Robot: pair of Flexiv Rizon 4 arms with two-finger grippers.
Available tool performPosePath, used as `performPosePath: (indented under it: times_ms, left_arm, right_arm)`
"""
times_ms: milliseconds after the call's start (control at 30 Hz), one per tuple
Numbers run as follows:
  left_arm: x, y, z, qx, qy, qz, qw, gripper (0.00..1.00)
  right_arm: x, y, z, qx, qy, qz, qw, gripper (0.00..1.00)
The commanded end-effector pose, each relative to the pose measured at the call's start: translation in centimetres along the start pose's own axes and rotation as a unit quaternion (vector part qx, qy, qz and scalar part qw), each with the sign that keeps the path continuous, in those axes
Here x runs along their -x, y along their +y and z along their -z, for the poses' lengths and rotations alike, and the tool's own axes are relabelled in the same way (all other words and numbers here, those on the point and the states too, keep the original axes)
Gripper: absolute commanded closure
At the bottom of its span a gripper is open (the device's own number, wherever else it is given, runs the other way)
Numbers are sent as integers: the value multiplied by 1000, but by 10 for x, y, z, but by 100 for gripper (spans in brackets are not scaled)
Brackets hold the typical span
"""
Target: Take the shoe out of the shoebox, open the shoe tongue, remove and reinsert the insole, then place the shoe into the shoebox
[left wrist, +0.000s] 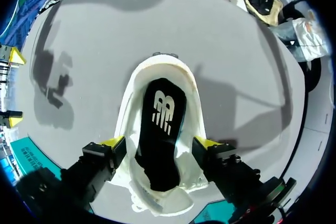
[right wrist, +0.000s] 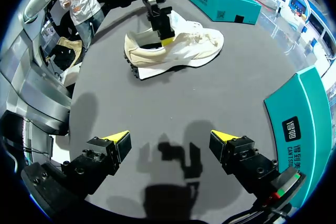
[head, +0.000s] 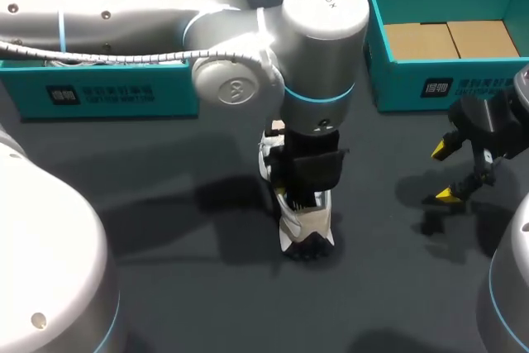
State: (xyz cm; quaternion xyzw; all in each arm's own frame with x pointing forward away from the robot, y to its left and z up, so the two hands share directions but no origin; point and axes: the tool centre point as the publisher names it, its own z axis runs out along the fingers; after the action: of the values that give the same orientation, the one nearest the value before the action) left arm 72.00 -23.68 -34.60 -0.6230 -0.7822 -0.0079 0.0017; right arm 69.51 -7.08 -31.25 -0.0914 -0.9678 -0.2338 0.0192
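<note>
From above, the white shoe (head: 310, 225) stands on the dark table (head: 165, 204), heel towards the robot, with the left gripper (head: 304, 196) straight down over its middle. An open teal shoebox (head: 413, 80) with a cardboard floor sits behind the shoe and off to its right, and a second teal shoebox (head: 107, 93) sits behind it to the left, half hidden by the left arm. The right gripper (head: 444, 173) hangs to the right of the shoe, well apart from it, its yellow tips spread wide. Looking along the left wrist, both yellow fingertips (left wrist: 113, 142) press against the shoe's two sides, so that gripper is clasping the shoe, and the black insole (left wrist: 163, 129) lies inside it. From the right wrist, the shoe (right wrist: 184, 45) sits well ahead of the spread fingers (right wrist: 118, 139), which hold nothing, over bare tabletop.
</note>
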Motion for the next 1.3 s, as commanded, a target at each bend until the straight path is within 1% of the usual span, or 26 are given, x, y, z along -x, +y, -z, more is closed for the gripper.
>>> performPosePath:
  times_ms: [33,100,167,267,333,500,733,933,1033,1167,1300]
  left_arm:
    - [7,13,2,-24,10,-6,1000,13]
    - [9,16,3,-27,10,-3,1000,13]
    - [9,18,3,-33,10,-2,999,16]
    - [9,20,4,-38,10,-2,999,15]
    - [8,20,5,-43,9,-3,999,13]
    - [6,19,7,-44,5,-3,999,13]
    - [2,25,12,-46,-5,7,999,15]
    - [0,36,17,-47,-13,20,999,16]
    - [0,44,20,-47,-14,25,998,19]
    - [-2,56,25,-49,-15,29,998,21]
    - [-3,72,33,-63,-14,27,998,22]
  right_arm:
    - [-2,0,0,-1,-1,0,1000,0]
    - [-2,0,0,-1,-1,0,1000,0]
    - [-2,0,0,-1,-1,0,1000,0]
    - [-2,0,0,-1,-1,0,1000,0]
    - [-2,0,0,-1,-1,0,1000,0]
    - [-2,0,0,-1,-1,0,1000,0]
    - [-2,0,0,-1,-1,0,1000,0]
    - [-2,0,0,-1,-1,0,1000,0]
    - [-2,0,0,-1,-1,0,1000,0]
    - [-2,0,0,-1,-1,0,1000,0]
    - [-2,0,0,-1,-1,0,1000,0]
